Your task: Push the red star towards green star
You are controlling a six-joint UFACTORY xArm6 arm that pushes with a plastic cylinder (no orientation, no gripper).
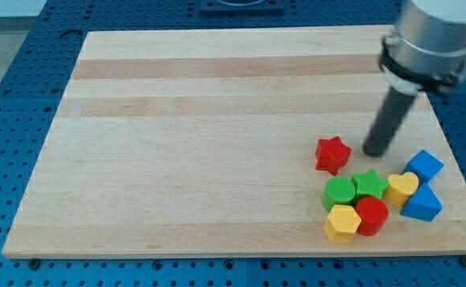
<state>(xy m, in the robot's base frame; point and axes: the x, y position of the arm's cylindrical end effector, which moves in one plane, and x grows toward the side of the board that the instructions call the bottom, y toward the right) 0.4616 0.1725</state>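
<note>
The rod has no fingers to open or close; my tip (pixel 374 151) touches nothing, just right of the red star (pixel 332 154). The green star (pixel 370 184) lies near, below both, on the wooden bench (pixel 193 143).

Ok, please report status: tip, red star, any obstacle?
My tip right of red star, apart. Green star just below-right, small gap. Nothing between them.

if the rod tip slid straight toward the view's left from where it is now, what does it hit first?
Most likely the red star. My tip sits just to its right in the view, at about the same height, with bare board between them. The green star lies below that line. Depth is uncertain from a single view.
</note>
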